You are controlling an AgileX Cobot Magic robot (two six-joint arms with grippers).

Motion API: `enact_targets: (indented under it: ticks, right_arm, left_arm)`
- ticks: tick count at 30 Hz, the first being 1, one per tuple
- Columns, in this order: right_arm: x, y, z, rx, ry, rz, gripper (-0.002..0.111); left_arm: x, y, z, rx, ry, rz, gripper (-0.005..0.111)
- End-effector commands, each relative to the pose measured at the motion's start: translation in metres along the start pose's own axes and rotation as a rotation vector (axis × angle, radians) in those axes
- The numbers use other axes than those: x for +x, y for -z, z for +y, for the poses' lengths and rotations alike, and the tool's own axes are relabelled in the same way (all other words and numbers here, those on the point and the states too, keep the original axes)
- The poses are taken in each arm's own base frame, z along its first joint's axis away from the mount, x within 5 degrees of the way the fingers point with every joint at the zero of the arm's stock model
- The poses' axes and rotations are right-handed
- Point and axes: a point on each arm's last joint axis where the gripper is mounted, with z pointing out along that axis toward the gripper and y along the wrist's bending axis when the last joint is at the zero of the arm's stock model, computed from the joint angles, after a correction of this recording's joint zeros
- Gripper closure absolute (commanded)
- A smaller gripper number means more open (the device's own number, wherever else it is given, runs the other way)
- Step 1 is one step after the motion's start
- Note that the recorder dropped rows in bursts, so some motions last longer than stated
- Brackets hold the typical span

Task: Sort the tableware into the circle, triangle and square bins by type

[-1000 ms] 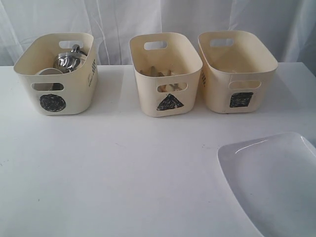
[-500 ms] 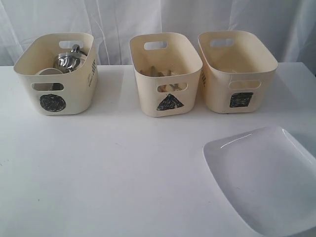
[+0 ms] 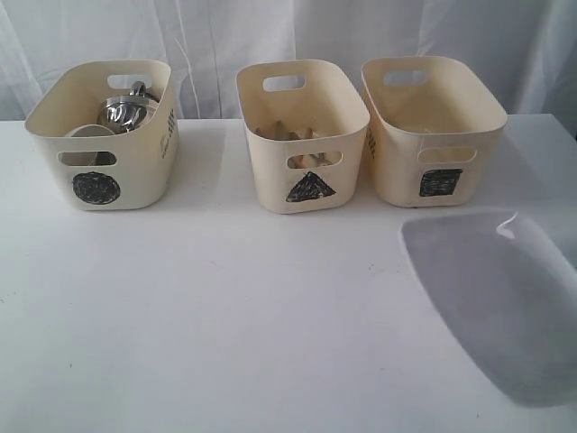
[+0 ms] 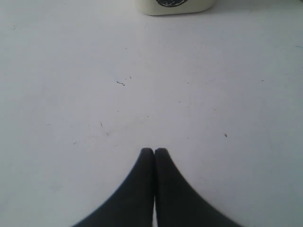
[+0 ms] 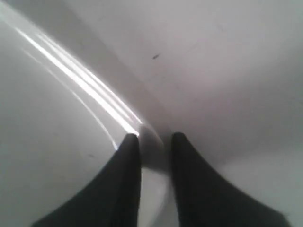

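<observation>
The large white rounded-square plate [image 3: 496, 298] hangs tilted and blurred at the right of the exterior view, in front of the square bin [image 3: 433, 135]. In the right wrist view my right gripper [image 5: 154, 138] is shut on the plate [image 5: 47, 118], its rim pinched between the two dark fingers. The circle bin [image 3: 99, 144] holds steel mugs [image 3: 126, 108] and a white bowl [image 3: 86, 132]. Wooden and metal utensils [image 3: 288, 133] lie in the triangle bin [image 3: 302, 135]. My left gripper [image 4: 154, 150] is shut on nothing above the bare table, some way from the circle bin [image 4: 175, 5]. Neither gripper shows in the exterior view.
The three cream bins stand in a row at the back of the white table [image 3: 225, 298], before a white curtain [image 3: 225, 36]. The square bin looks empty inside from this angle.
The plate has moved up off the table, toward the bins, and tipped steeply, its face turning from bright white to shaded grey. The bins and their contents have stayed still.
</observation>
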Motion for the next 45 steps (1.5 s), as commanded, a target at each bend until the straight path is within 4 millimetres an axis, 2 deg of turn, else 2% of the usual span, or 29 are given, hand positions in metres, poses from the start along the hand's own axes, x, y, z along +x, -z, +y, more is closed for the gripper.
enact_targets:
  ticks: [1,4,10,15,22,27,34,36,41,43,45]
  right_arm:
    - [0.016,-0.02,-0.005,-0.013,0.07,0.11,0.092]
    - [0.015,-0.021,-0.004,-0.027,0.141,0.096,0.092]
    - [0.016,-0.021,0.0,-0.08,0.099,0.099,0.092]
    - [0.022,-0.019,0.011,-0.199,0.095,0.158,0.079]
    - [0.023,-0.018,0.014,-0.234,0.093,0.175,0.076]
    - [0.022,-0.018,0.014,-0.237,0.078,0.169,0.063]
    - [0.021,-0.019,0.012,-0.211,0.072,0.151,0.062]
    - [0.02,-0.019,0.01,-0.192,0.086,0.14,0.069]
    - [0.019,-0.019,0.009,-0.179,0.129,0.129,0.102]
    - [0.019,-0.019,0.009,-0.179,0.133,0.128,0.108]
    - [0.019,-0.017,0.011,-0.201,0.138,0.129,0.108]
  left_arm:
    - [0.004,-0.001,-0.001,0.015,0.006,0.02,0.107]
    - [0.004,-0.001,-0.001,0.015,0.006,0.02,0.107]
    - [0.004,-0.001,-0.001,0.015,0.006,0.02,0.107]
    - [0.004,-0.001,-0.001,0.015,0.006,0.02,0.107]
    - [0.004,-0.001,-0.001,0.015,0.006,0.02,0.107]
    - [0.004,-0.001,-0.001,0.015,0.006,0.02,0.107]
    - [0.004,-0.001,-0.001,0.015,0.006,0.02,0.107]
    - [0.004,-0.001,-0.001,0.015,0.006,0.02,0.107]
    - [0.004,-0.001,-0.001,0.015,0.006,0.02,0.107]
    - [0.004,-0.001,-0.001,0.015,0.006,0.02,0.107]
    - [0.004,-0.001,-0.001,0.015,0.006,0.02,0.107]
